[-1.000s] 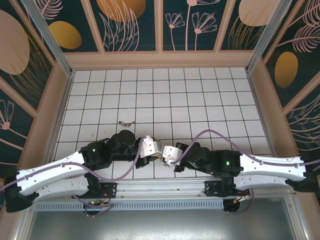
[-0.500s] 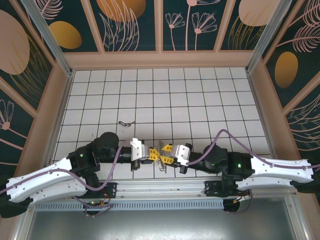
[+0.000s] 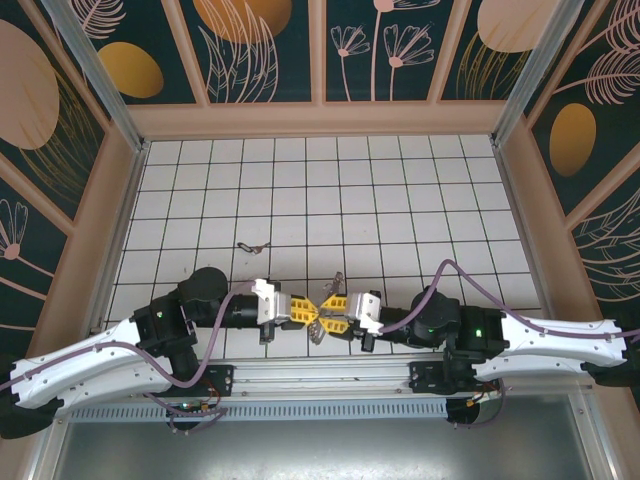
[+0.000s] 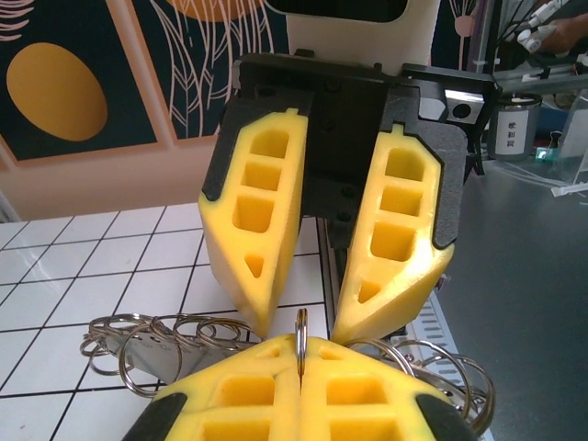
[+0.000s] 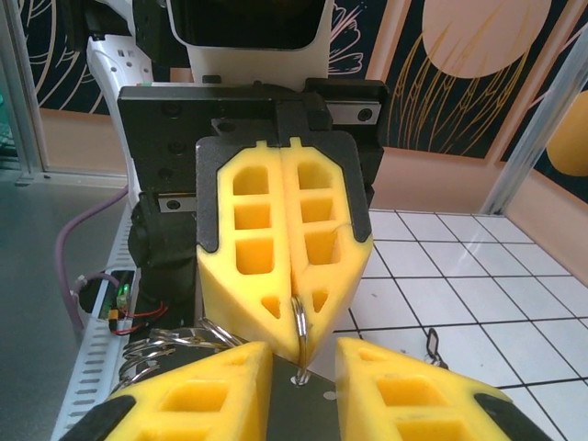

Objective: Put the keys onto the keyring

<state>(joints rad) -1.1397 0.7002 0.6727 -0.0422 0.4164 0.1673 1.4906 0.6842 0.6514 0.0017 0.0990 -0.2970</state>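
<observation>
My left gripper (image 3: 312, 313) (image 4: 301, 347) is shut on the edge of a thin metal split ring (image 4: 300, 323) (image 5: 297, 342), held upright above the table's near edge. That ring belongs to a bunch of several rings (image 4: 161, 335) (image 5: 170, 344). A flat dark key (image 5: 308, 404) hangs from it by its hole, and a grey key tip (image 3: 336, 283) sticks up. My right gripper (image 3: 329, 309) (image 5: 303, 367) faces the left one nose to nose, open, its fingers on either side of the dark key without touching it. The keyring (image 3: 252, 247), a small brownish loop, lies apart on the tiles.
The white tiled table (image 3: 400, 200) stretches behind both grippers, walled by wooden panels (image 3: 320, 120). An aluminium rail (image 3: 320, 375) runs along the near edge just below the grippers. Purple cables (image 3: 420, 268) arch over both arms.
Both wrists have turned, and both grippers have risen. The right jaws have parted. The left stays shut on the ring.
</observation>
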